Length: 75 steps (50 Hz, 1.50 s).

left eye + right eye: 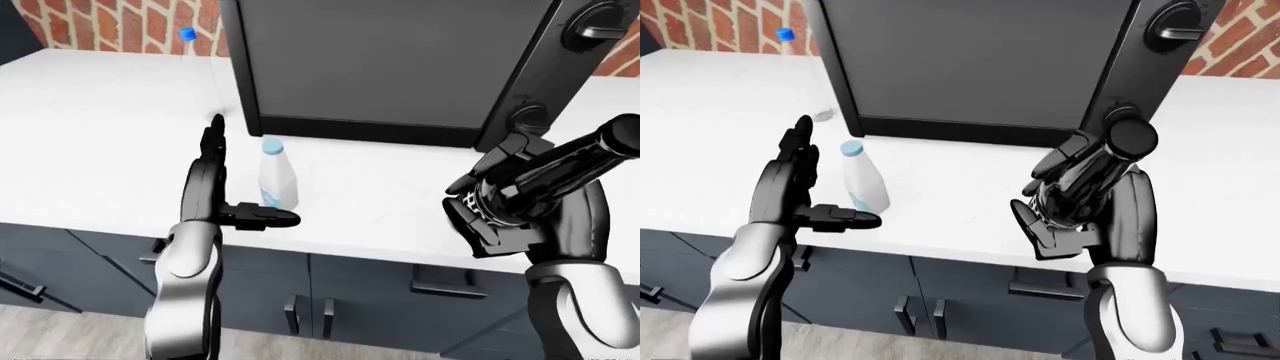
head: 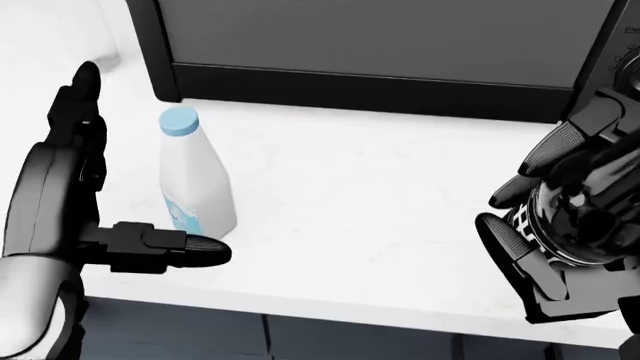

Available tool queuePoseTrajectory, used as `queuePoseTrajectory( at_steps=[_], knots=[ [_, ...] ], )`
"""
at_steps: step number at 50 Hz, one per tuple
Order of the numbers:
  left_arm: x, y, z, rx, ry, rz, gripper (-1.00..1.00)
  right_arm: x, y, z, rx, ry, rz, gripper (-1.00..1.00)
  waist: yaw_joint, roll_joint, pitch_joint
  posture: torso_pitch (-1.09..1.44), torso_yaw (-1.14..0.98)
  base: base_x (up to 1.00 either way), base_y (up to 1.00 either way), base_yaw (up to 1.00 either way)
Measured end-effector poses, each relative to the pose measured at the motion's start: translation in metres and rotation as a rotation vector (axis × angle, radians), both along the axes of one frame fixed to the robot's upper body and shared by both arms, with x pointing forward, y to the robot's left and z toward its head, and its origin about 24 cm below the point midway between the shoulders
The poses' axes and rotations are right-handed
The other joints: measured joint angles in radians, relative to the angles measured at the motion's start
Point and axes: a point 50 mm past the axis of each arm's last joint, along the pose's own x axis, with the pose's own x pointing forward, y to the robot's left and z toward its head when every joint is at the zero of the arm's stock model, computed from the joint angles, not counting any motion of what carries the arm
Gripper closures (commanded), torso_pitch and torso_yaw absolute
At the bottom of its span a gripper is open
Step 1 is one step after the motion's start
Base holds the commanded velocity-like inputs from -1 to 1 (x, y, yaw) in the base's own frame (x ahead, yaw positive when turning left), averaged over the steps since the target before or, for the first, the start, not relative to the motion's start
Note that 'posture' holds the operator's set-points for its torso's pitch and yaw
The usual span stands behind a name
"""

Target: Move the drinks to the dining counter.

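- On the table, left side: left hand spread wide, empty, just left of the upright white bottle; thumb reaches under it, not touching.
- Right: right hand clenched round the dark bottle, lifted, neck tilted up-right.
- Left hand is nearer the white bottle.

White counter: black microwave, white blue-capped bottle upright just below it, clear bottle at microwave's left.

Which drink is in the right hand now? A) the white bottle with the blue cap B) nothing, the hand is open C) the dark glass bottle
C: the right hand has its fingers closed round the dark bottle, tilted and lifted off the counter; the white bottle stands by the open left hand.
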Motion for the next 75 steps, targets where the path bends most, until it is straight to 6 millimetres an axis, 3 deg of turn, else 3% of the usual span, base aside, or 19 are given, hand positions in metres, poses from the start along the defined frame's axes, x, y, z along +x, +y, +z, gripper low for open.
queuePoseTrajectory(
  at_steps=[18,21,28,34,40,41,47,53,59,63,65,67,68,70,75],
  knots=[
    [0.017,-0.016,-0.017,0.016,0.042,-0.049,-1.00,0.006,0.001,-0.011,0.002,0.022,0.000,1.00,0.000,-0.004,-0.005,0.00,0.00,0.00,0.00,0.00],
    [0.017,-0.017,-0.017,0.015,0.037,-0.049,-0.76,0.005,0.001,-0.011,0.002,0.027,0.000,1.00,-0.001,-0.003,-0.005,0.00,0.00,0.00,0.00,0.00],
    [0.017,-0.018,-0.020,0.022,0.049,-0.052,-0.51,0.005,0.001,-0.012,0.001,0.021,0.002,1.00,-0.001,-0.002,-0.006,0.00,0.00,0.00,0.00,0.00],
    [0.015,-0.021,-0.019,0.027,0.049,-0.066,-0.04,0.004,0.002,-0.010,0.001,0.019,0.003,1.00,-0.001,-0.002,-0.003,0.00,0.00,0.00,0.00,0.00],
    [0.011,-0.023,-0.018,0.030,0.043,-0.080,0.73,0.002,0.001,-0.007,0.000,0.008,-0.001,1.00,-0.001,-0.004,-0.004,0.00,0.00,0.00,0.00,0.00],
    [0.010,-0.023,-0.017,0.032,0.037,-0.076,0.99,0.002,0.001,-0.007,0.000,0.009,-0.001,1.00,-0.001,-0.004,-0.004,0.00,0.00,0.00,0.00,0.00],
    [0.002,-0.019,-0.008,0.019,0.039,-0.075,1.00,0.000,-0.001,-0.002,0.000,-0.004,-0.006,1.00,-0.002,-0.004,0.003,0.00,0.00,0.00,0.00,0.00],
    [-0.014,-0.009,0.029,0.011,-0.053,-0.071,1.00,-0.002,0.001,0.005,-0.011,-0.030,0.011,1.00,-0.001,-0.004,0.004,0.00,0.00,0.00,0.00,0.00],
    [-0.028,-0.006,0.047,0.007,-0.086,-0.078,1.00,-0.003,0.000,0.010,-0.029,-0.048,0.028,1.00,0.000,-0.005,0.006,0.00,0.00,-0.03,0.00,0.00],
    [-0.031,-0.006,0.048,-0.015,-0.072,-0.094,1.00,-0.003,0.000,0.012,-0.023,-0.046,0.031,1.00,-0.007,-0.001,-0.015,0.00,0.00,-0.60,0.15,0.00],
    [-0.032,-0.008,0.048,-0.019,-0.062,-0.108,1.00,-0.004,-0.004,0.011,-0.019,-0.034,0.009,1.00,-0.012,-0.020,-0.005,0.00,0.00,-0.97,0.26,0.00],
    [-0.034,-0.007,0.050,-0.032,-0.065,-0.113,1.00,-0.003,-0.007,0.010,-0.014,-0.019,-0.010,1.00,-0.015,-0.049,-0.008,0.00,0.00,-1.00,0.32,0.00],
    [-0.036,-0.006,0.049,-0.038,-0.070,-0.111,1.00,-0.004,-0.007,0.010,-0.013,-0.018,-0.015,1.00,-0.012,-0.053,-0.011,0.00,0.00,-1.00,0.34,0.00],
    [-0.039,-0.003,0.049,-0.044,-0.081,-0.096,1.00,-0.006,-0.006,0.011,-0.005,-0.033,-0.011,1.00,-0.001,-0.040,-0.011,0.00,0.00,-1.00,0.33,0.00],
    [-0.041,-0.001,0.050,-0.045,-0.083,-0.090,1.00,-0.007,-0.001,0.013,0.017,-0.041,0.014,1.00,0.019,0.026,0.010,0.00,0.00,-0.90,0.54,0.00]
  ],
)
